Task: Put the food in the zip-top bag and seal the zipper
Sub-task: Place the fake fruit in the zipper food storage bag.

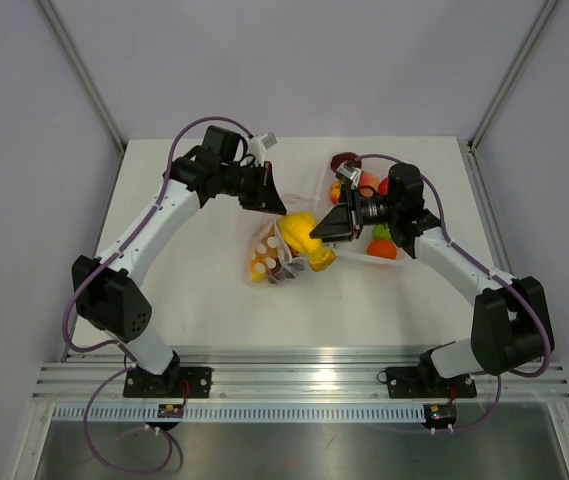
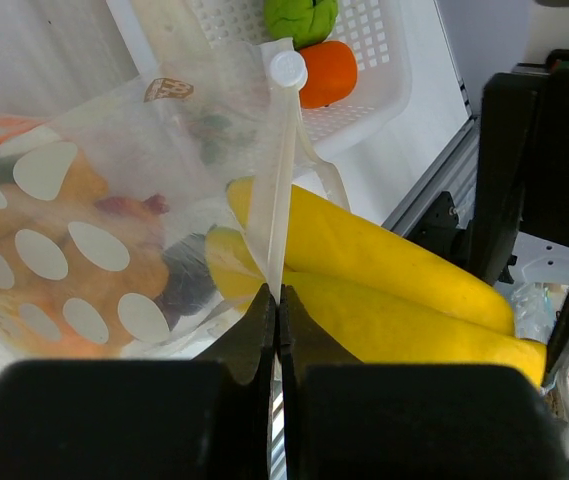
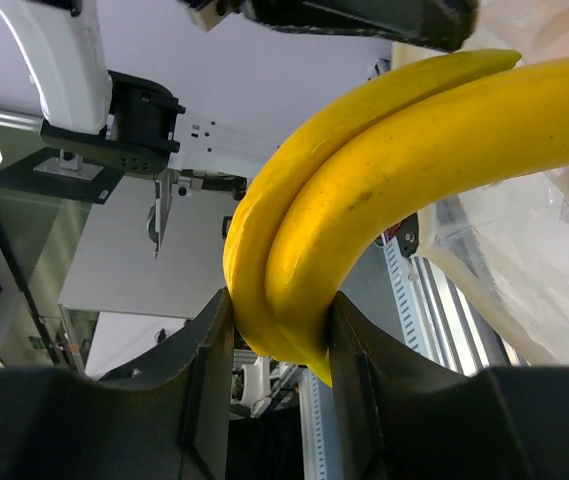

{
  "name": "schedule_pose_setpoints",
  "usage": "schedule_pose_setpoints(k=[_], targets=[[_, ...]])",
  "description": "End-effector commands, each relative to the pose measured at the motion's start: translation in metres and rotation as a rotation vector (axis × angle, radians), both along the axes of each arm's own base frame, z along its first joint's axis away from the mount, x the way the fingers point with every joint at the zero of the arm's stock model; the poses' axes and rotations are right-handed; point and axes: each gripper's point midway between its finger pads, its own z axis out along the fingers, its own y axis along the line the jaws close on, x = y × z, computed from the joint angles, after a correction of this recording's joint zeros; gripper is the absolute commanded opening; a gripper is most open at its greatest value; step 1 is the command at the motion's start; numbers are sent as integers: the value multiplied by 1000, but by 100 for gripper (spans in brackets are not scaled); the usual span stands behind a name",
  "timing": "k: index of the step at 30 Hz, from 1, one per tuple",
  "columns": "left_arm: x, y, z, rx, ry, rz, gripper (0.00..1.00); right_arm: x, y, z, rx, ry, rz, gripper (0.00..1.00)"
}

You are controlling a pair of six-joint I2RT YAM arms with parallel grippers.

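A white table [image 1: 194, 300] inside a grey-walled, metal-framed booth, with the two arms bolted along its near edge.

At the middle of the table lies the bag [image 1: 272, 260], a clear film dotted with white blotches, with orange and dark toy pieces already showing through its side. Your left gripper [image 2: 276, 300] is pinched fully closed on the bag's mouth edge, right at the pale closure strip [image 2: 276, 200], and lifts that edge up. From the right, your right gripper [image 3: 279, 320] clamps the bananas [image 3: 384, 160] at their bend, fingers half closed around the pair, with the free end poking into the bag's mouth.

The bananas look hard, light and glossy. On that curved, slick skin the fingers could slide, so the bend, where they sit now, is probably the safest hold. The bag looks thin and floppy and will likely sag or fold the moment it is let go. The strip is its only stiff part, so it is the place to hold it and later to press it closed.

Farther right, just beyond the bag, sits the white tray [image 2: 379, 95], holding a green piece [image 2: 299, 18] and an orange piece [image 2: 329, 72], and some red ones as seen from above. None of these is in the bag yet.
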Motion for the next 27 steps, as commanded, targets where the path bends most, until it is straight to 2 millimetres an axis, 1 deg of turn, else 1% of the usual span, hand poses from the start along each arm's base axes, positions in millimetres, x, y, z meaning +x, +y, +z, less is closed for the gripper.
schedule_pose_setpoints(k=[1, 3, 4, 6, 7, 9, 10, 11, 15, 16, 18, 23, 25, 27], targets=[[-10, -2, 35, -74, -99, -46, 0, 13, 6, 11, 17, -24, -15, 0], [-12, -1, 37, -74, -106, -48, 0, 21, 8, 10, 8, -24, -33, 0], [-13, -1, 38, -77, -108, -49, 0, 25, 9, 4, -12, 10, -46, 0], [-15, 0, 41, -78, -114, -52, 0, 35, 12, 4, -25, 17, -76, 0], [-15, 0, 41, -80, -113, -53, 0, 39, 12, -2, -42, 38, -86, 0], [-17, 1, 40, -79, -110, -54, 0, 49, 15, 0, -61, 18, -118, 0], [-18, 1, 41, -81, -111, -57, 0, 52, 15, -5, -85, 50, -130, 0], [-19, 1, 40, -80, -110, -58, 0, 59, 16, -2, -90, 43, -150, 0], [-21, 2, 35, -77, -104, -64, 0, 70, 19, 0, -105, 99, -190, 0], [-22, 3, 32, -75, -95, -64, 0, 72, 19, -7, -130, 148, -200, 0], [-23, 2, 31, -80, -93, -66, 0, 80, 19, -11, -150, 188, -241, 0], [-26, 0, 31, -89, -88, -76, 0, 97, 20, -33, -191, 267, -326, 0], [-25, 0, 31, -90, -88, -76, 0, 103, 23, -30, -159, 279, -346, 0], [-26, -1, 31, -97, -82, -78, 0, 109, 23, -34, -167, 298, -385, 0]])
